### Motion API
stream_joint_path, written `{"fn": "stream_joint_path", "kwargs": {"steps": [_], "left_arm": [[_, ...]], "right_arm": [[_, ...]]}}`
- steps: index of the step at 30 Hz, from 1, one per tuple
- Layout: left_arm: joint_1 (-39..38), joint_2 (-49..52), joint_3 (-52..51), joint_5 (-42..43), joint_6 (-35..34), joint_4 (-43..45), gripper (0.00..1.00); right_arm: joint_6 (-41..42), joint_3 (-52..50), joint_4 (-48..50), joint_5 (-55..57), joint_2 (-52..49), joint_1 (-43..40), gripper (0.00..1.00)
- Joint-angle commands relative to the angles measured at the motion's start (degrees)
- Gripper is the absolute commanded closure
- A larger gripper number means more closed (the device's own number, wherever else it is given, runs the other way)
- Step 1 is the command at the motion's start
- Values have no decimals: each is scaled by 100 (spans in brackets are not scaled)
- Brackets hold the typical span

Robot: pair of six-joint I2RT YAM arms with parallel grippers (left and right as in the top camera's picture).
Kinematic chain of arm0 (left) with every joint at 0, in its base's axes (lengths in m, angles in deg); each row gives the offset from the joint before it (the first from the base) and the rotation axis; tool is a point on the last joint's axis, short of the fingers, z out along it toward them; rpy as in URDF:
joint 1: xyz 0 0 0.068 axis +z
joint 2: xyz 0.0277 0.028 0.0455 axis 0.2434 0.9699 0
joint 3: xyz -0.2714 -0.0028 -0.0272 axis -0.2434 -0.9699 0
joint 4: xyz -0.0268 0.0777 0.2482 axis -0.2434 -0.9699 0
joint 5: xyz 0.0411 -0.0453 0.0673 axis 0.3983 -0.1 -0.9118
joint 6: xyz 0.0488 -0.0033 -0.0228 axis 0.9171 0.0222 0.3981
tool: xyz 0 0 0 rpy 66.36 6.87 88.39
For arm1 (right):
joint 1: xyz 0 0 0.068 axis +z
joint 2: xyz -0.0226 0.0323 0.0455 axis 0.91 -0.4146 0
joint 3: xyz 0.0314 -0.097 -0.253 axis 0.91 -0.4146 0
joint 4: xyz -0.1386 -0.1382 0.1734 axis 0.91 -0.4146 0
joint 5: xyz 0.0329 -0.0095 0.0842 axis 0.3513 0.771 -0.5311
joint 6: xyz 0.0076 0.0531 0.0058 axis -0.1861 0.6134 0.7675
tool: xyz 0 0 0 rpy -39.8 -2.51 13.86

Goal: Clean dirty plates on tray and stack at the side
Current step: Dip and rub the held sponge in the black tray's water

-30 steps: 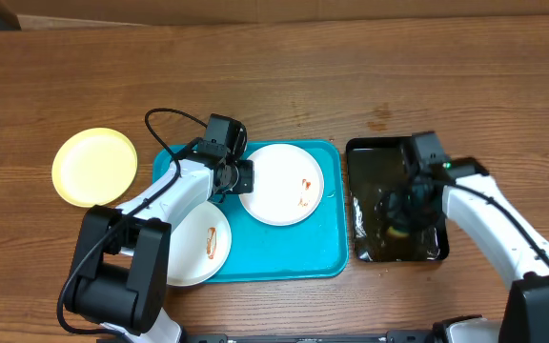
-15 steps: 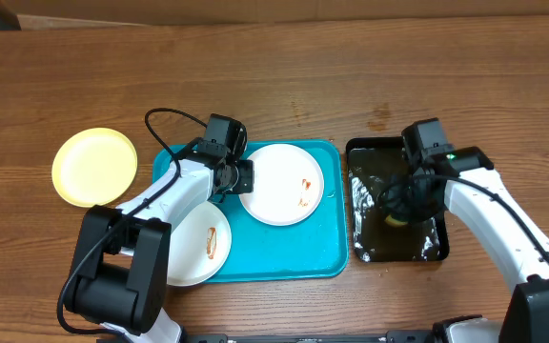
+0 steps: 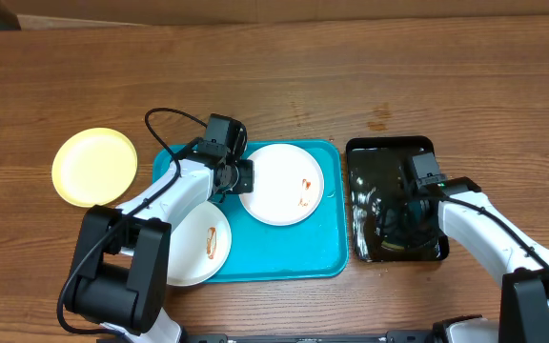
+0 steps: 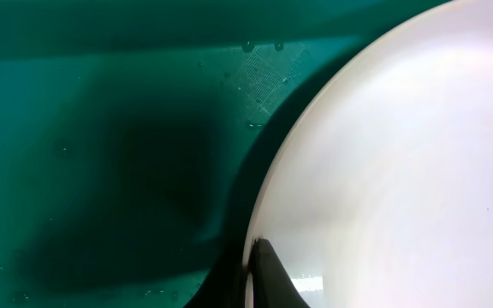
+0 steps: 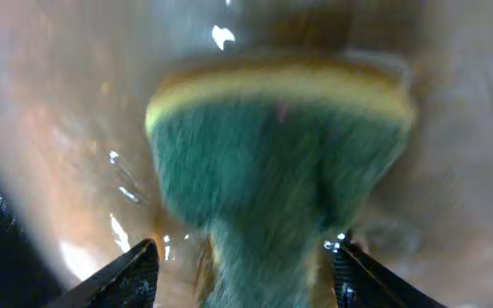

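Sponge work is the step in hand, as we judge it: the right pincer [image 3: 400, 215] is down in the black tray [image 3: 389, 143], and its wrist view shows the sponge [image 5: 272, 145], green face with a yellow edge, lying between jaws that stand released, clear of it on both sides. The black tray glistens and looks wet to us; we see nothing else in it.

The left pincer [image 3: 239, 178] is clenched on the left rim of the far plate [image 3: 282, 184], which lies flat on the tray [image 3: 294, 252]. Its wrist view shows one finger [image 4: 268, 274] over that rim.

The tray holds two white plates. The far plate carries reddish smears right of its middle. The near plate [image 3: 203, 250], partly under the left arm at the tray's front left, has a smear too. The yellow plate [image 3: 93, 167] sits alone on the counter [image 3: 274, 76], left of the tray, and looks clean.

Next, we think, the right pincer must close on the sponge, lift it clear of the black tray's rim, and bring it onto the far plate's smears while the left holds the plate steady.
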Motion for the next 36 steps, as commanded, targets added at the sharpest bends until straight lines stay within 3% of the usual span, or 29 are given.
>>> {"fn": "stream_joint_path", "kwargs": {"steps": [1,7,12,17,25,32,34,36], "left_arm": [[-39,186,-76,-83,4,-66,95],[-39,186,-76,-85,4,-68,95],[-39,186,-76,-85,4,-66,95],[-39,186,-76,-85,4,-66,95],[-39,186,-76,-85,4,-66,95],[-39,186,-76,-85,2,-63,93],[-39,186,-76,-85,4,-61,93],[-39,186,-76,-85,4,-59,92]], "right_arm": [[35,-15,-79,-472,11,11,35],[216,-15,-136,-407,11,11,52],[461,-15,52,74,11,11,48],[437,-15,498,232,11,11,53],[420,-13,848,229,11,0,33],[444,81,-138,55,11,0,29],[461,109,-271,-81,11,0,33],[461,98,-289,-136,11,7,46]]}}
